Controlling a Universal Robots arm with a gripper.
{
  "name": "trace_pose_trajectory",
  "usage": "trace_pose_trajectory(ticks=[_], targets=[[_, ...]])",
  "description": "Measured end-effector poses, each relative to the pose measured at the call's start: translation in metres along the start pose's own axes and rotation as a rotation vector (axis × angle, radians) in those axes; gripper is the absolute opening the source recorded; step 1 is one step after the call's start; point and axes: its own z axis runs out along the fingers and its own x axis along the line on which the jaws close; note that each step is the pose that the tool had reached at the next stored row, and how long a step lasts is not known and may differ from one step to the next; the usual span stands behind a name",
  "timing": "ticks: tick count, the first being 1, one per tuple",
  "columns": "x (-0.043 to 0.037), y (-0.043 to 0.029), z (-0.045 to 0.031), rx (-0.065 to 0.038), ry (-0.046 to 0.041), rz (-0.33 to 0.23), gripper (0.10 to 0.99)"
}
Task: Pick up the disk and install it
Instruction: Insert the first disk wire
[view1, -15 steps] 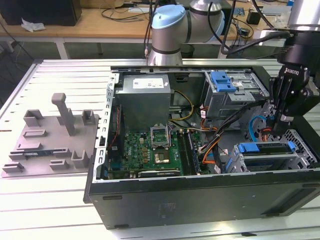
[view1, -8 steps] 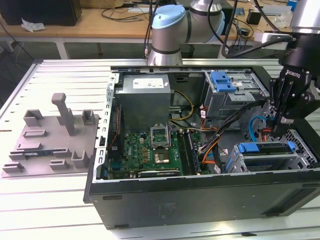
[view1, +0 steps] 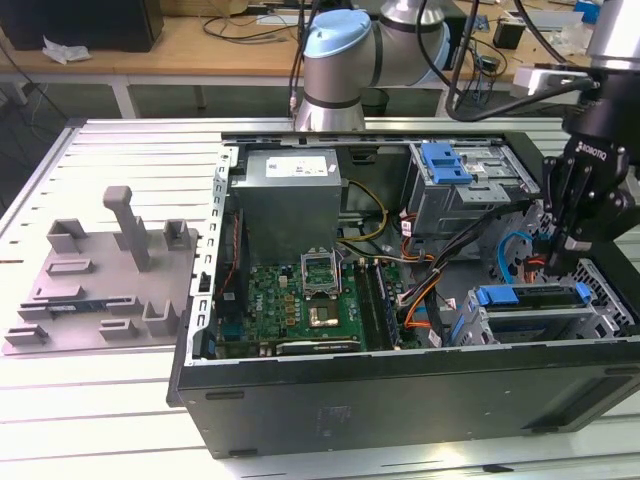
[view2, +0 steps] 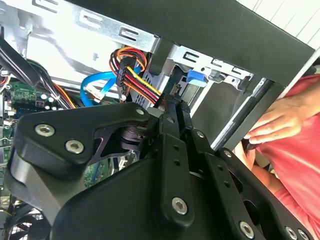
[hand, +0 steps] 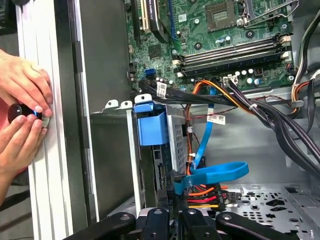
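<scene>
Tool low inside the open computer case, and that case lies on its side across the middle of the slatted worktop and out to the exterior view's right. Black fingers are drawn tight together, tips buried among the cables; whether anything is pinched between them, I cannot tell. Right at the tips there's a bundle of red, orange and yellow wires, with a flat blue cable looping just beside it.

And the disk: it sits in the lower drive cage, hard by the case wall on the exterior view's right, blue carrier ends showing, just beside the tool.

A person's hands are on the outer side of the case wall, fingertips around a small dark round thing.

Over by the worktop's edge on the exterior view's left lies a grey fixture plate, well apart from the tool.
</scene>
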Motion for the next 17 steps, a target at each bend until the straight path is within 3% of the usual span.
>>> trace_pose_trajectory(ticks=[2,6,8,9,17], targets=[[0.002,-0.0001,0.0003,0.002,-0.0107,-0.002,0.169],[0.0069,0.0003,0.0013,0.004,-0.0476,-0.006,0.169],[0.01,0.0014,0.0022,0.003,-0.0783,-0.009,0.169],[0.0115,0.0017,0.0024,0.004,-0.0858,-0.009,0.169],[0.0215,0.0031,0.0038,0.009,-0.122,-0.011,0.169]])
